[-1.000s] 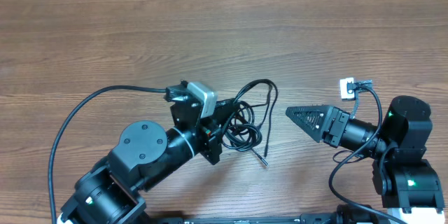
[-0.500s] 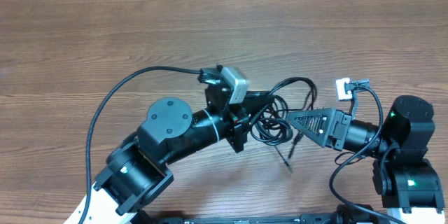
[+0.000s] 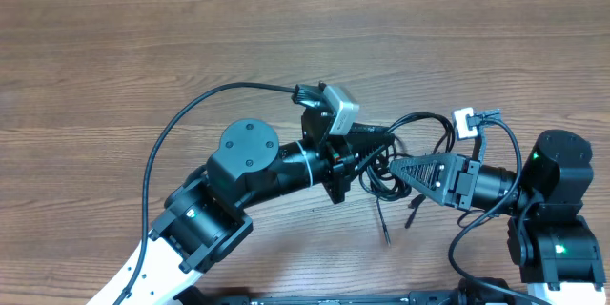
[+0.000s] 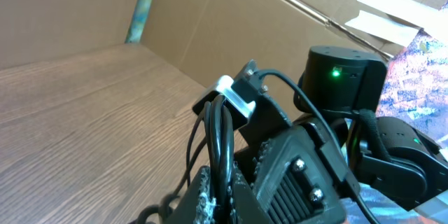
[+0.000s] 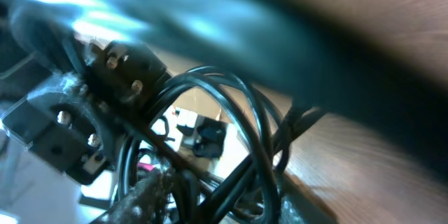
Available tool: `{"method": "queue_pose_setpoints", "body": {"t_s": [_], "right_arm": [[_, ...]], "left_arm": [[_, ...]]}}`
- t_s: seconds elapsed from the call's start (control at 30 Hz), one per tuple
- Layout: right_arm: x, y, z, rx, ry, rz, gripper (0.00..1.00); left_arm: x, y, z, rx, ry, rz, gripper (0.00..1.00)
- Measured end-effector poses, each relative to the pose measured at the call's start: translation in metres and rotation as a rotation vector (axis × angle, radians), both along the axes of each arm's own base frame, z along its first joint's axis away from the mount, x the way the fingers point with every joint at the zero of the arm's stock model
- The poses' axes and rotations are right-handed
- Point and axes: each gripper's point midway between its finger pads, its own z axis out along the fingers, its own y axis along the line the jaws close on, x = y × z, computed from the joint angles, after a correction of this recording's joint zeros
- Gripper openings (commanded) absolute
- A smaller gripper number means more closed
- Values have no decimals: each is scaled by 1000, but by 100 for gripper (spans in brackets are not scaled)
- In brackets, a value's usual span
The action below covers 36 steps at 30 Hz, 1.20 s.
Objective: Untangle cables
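A tangled bundle of black cables point(image 3: 383, 179) hangs between the two arms above the wooden table point(image 3: 133, 57). One loop point(image 3: 431, 120) arches to the right and a loose end point(image 3: 382, 231) trails toward the front. My left gripper point(image 3: 370, 145) is shut on several strands; in the left wrist view the cables point(image 4: 222, 129) rise out of the closed gripper point(image 4: 225, 197). My right gripper point(image 3: 396, 165) points left into the bundle. In the right wrist view, blurred cable loops point(image 5: 246, 115) pass between its fingers point(image 5: 143, 194), which are still closing around them.
The two arms meet nose to nose right of the table's centre. A white connector point(image 3: 467, 120) sits on the right arm's own lead. The left arm's thick black lead point(image 3: 181, 124) curves over the table. A cardboard wall point(image 4: 210, 14) stands behind.
The left arm has swung right, carrying the bundle across to the right gripper. The right gripper's jaws have narrowed around the strands, and the loose end has swung right above the table.
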Motion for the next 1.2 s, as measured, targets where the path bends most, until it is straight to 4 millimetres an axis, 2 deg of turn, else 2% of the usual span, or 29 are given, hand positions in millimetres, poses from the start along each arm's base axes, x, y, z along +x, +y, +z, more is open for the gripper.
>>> {"method": "queue_pose_setpoints", "body": {"t_s": [0.2,0.33,0.4,0.43,0.47,0.7,0.87,0.93,1.03,1.13,1.2], "right_arm": [[1,-1,2,-2,-26,-1,5],[1,-1,2,-3,-27,-3,4],[1,-1,2,-4,-32,-2,4],[1,-1,2,-5,-36,-1,4],[1,-1,2,-8,-45,0,4],[2,-1,0,-35,-116,6,4],[15,-11,-26,-114,-13,-114,4],[31,-24,-43,-189,50,-248,4],[53,-44,-52,-257,64,-417,4],[75,-60,-40,-280,-19,-544,4],[83,-64,-29,-272,-72,-576,4]], "left_arm": [[1,-1,2,-10,-2,2,4],[3,-2,0,-7,1,2,5],[3,-3,-1,-5,3,2,29],[3,-3,-1,-8,8,2,45],[3,-3,-1,-9,14,2,100],[1,-5,-11,15,53,-12,100],[-2,-4,-24,38,142,-15,100],[-3,-2,-34,63,193,-10,100],[-6,0,-46,87,280,2,100],[-8,3,-58,115,344,15,100],[-6,6,-63,127,373,39,100]]}}
